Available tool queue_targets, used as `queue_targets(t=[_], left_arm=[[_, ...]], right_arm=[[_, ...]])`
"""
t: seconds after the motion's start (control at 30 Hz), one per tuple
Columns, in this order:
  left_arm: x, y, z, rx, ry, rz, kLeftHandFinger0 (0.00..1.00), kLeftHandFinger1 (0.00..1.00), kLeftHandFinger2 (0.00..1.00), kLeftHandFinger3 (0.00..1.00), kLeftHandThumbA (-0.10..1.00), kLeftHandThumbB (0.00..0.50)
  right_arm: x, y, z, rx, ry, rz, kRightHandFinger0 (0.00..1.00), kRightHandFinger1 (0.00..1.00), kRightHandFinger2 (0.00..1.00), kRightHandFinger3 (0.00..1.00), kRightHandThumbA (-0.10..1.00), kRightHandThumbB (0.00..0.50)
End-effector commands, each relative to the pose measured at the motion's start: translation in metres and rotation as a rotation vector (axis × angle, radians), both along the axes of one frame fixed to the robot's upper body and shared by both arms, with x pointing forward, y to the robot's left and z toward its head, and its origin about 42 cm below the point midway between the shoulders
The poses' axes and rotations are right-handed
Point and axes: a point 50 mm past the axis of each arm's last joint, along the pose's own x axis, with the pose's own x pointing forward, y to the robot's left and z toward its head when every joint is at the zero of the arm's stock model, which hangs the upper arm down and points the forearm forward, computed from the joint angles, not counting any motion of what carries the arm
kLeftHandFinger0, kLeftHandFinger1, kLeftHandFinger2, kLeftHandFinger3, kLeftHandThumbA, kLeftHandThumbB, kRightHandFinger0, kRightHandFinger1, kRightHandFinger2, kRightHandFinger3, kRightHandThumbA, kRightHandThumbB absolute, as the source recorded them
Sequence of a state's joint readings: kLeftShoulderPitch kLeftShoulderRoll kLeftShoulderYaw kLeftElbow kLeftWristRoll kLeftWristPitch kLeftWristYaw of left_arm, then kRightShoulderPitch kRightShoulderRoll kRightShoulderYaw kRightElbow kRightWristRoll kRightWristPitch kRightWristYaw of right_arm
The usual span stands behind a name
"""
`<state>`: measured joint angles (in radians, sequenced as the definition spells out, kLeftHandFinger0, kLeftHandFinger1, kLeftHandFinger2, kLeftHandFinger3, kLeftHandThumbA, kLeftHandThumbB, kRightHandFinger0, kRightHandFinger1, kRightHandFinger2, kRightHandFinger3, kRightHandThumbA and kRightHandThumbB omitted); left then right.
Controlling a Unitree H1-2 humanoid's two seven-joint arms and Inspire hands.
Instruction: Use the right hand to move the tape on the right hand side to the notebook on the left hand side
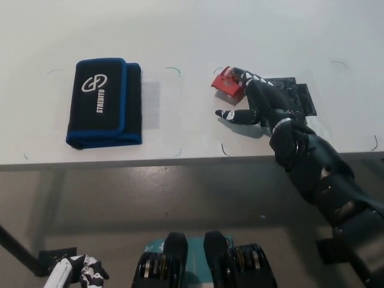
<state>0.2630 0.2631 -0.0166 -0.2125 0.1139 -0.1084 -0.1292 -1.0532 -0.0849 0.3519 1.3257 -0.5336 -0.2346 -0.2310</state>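
while the tape sits unlifted on the white table, this is how things lie:
tape (227,82): a small red roll holder, upper middle of the frame, resting on the table (252,30); its long axis seems to run from upper right to lower left, though it is too small to be sure
right hand (255,102): black, lying low on the table just right of and below the tape; fingers spread apart and holding nothing; one fingertip reaches up to the tape's right edge, whether touching i cannot tell; another finger points toward picture left, below the tape
key relation: the tape lies up and to the left of the palm, at the fingertips rather than inside the grasp; the hand likely has to shift up-left before closing
notebook (103,102): black with blue edging, left part of the frame, well apart from the tape; the carry runs leftward
left hand (81,271): white, bottom left corner, off the table, far from the tape; its fingers unclear
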Motion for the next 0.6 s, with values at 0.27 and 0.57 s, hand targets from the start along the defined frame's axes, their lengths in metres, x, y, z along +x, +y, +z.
queue_targets(t=[0.27,0.57], left_arm=[[0.001,0.0,0.01,0.027,-0.043,-0.026,0.19,0.14,0.2,0.37,0.0,0.097],[0.002,-0.001,0.01,0.03,-0.031,-0.037,0.2,0.14,0.19,0.37,0.05,0.1]], right_arm=[[-0.002,0.005,-0.004,0.038,-0.003,0.01,1.0,1.0,1.0,1.0,0.93,0.406],[-0.007,0.02,-0.009,0.091,0.023,0.03,1.0,1.0,1.0,1.0,0.91,0.405]])
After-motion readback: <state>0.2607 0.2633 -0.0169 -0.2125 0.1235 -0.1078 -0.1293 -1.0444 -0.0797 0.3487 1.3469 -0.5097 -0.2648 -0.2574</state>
